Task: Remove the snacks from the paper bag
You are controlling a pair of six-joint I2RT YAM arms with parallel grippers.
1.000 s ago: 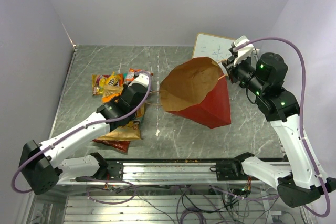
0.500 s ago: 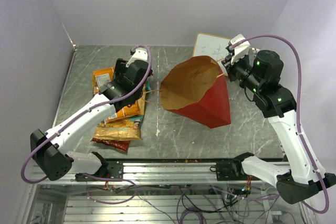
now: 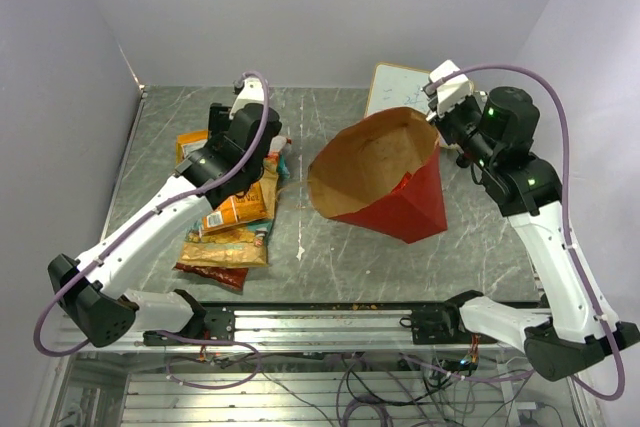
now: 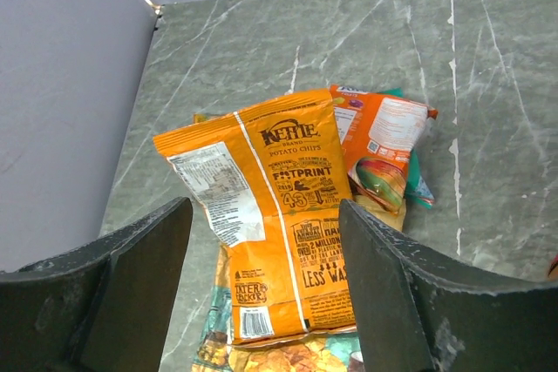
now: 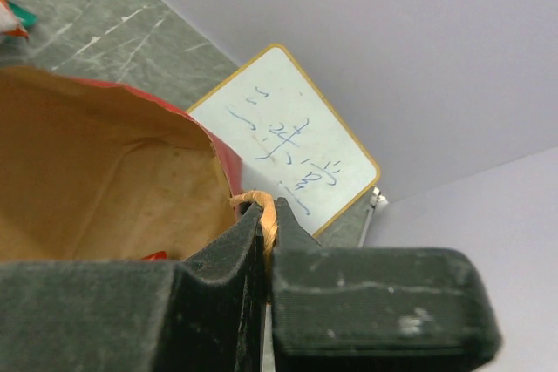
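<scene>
Paper bag (image 3: 370,162) (tilted) held by right pincer (image 5: 266,215).

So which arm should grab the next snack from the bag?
Left. The left gripper is open and empty over the orange chip bag, so it looks free to reach in. The right gripper is shut on the cord handle of the paper bag, holding it up.

- Bright, even, soft light falls from above; the pale walls (image 3: 300,7) are evenly lit.
- The paper bag (image 3: 385,172) throws only a faint, soft-edged shadow on the grey table (image 3: 330,247).
- Print on the orange chip packet (image 4: 279,215) is sharp; the dark fingers (image 4: 131,294) of the left gripper (image 4: 263,215) look soft.
- The right gripper (image 5: 266,213) is blurred up close; the whiteboard (image 5: 283,141) writing reads clearly.
</scene>
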